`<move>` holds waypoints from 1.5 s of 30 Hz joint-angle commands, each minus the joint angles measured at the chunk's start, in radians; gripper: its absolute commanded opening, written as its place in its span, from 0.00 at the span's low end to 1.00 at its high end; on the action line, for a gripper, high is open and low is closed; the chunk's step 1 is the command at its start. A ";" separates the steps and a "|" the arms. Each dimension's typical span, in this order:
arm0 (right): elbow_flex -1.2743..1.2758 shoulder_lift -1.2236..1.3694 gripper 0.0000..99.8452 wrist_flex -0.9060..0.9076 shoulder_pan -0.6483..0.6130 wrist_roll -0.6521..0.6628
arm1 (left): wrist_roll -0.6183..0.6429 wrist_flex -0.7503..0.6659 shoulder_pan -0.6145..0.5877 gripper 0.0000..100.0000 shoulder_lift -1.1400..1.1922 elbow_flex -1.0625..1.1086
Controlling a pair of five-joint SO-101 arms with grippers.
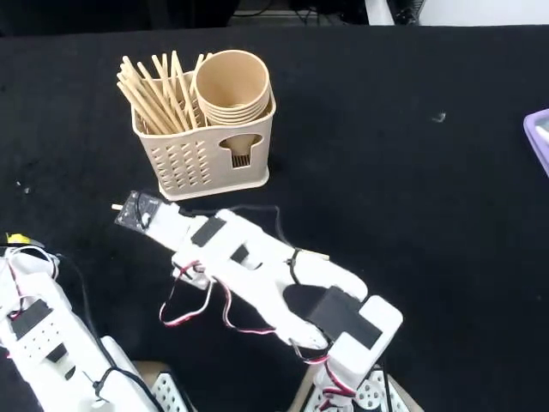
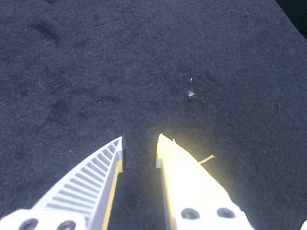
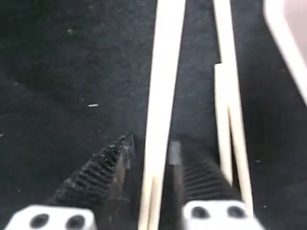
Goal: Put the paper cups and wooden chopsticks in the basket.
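A beige slotted basket stands at the back left of the black table. It holds several wooden chopsticks and a stack of paper cups. My right gripper lies low just in front of the basket. In the right wrist view its black fingers stand a little apart, open, with two wooden chopsticks running between them against one finger. One chopstick's end pokes out past the gripper. More chopsticks lie beside them. My left gripper hangs open over bare cloth.
The right arm stretches across the front middle of the table. The left arm sits at the front left corner. A purple object shows at the right edge. A basket corner is close to the right gripper.
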 commanded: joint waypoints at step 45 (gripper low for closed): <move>-0.091 -0.467 0.01 -1.131 0.284 -0.264 | -0.011 -0.020 0.008 0.13 -0.017 -0.012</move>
